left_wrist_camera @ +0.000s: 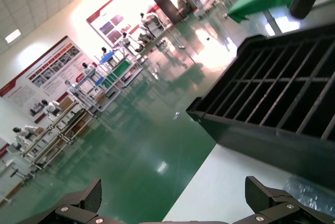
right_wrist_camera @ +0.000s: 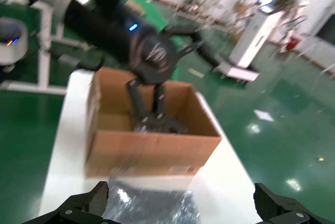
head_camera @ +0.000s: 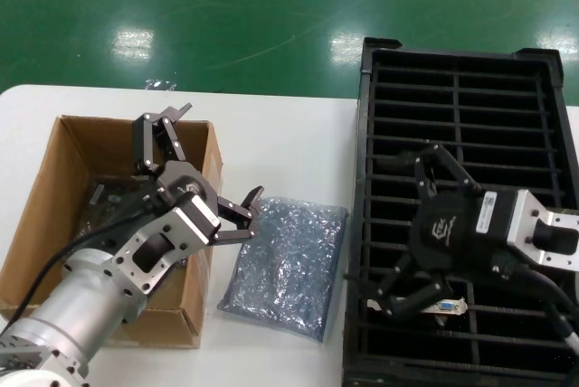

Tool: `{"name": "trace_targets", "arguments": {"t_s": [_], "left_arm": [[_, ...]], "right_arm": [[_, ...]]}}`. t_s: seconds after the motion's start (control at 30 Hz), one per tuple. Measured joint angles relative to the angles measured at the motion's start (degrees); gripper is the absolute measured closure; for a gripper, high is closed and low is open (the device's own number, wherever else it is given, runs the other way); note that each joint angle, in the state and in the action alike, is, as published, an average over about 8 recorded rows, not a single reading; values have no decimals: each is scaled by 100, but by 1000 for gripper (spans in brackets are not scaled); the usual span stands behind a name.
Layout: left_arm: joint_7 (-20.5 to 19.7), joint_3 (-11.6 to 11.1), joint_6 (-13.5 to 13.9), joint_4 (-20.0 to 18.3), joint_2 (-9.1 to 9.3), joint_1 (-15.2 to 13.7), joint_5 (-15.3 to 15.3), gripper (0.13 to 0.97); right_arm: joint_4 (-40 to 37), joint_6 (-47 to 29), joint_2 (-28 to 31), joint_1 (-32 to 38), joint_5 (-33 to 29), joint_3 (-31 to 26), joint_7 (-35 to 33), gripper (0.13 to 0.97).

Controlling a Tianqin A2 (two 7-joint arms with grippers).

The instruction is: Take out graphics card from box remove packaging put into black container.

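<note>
No writing reads clearly. The left gripper (head_camera: 210, 168), spread, hangs above the box (head_camera: 54, 188); the right gripper (head_camera: 412, 224), spread, hangs above the black container (head_camera: 561, 125), the graphics card (head_camera: 445, 307) beneath it.

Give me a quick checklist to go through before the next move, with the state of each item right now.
1. Left pincer open above the box: ok.
2. Right pincer open over the black container: ok.
3. Packaging out of the box, flat on the table: ok.
4. Graphics card seated in a slot: cannot tell, only its bracket end shows.
5. Box contents ready to grasp: cannot tell, the left arm hides them.
</note>
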Motion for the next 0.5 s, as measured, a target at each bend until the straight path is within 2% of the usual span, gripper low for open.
{"name": "trace_targets", "arguments": {"t_s": [0.5], "left_arm": [[424, 23, -901, 505, -99, 320, -1788, 132]], "right_arm": [[-375, 1634, -621, -1004, 711, 531, -652, 129]]}}
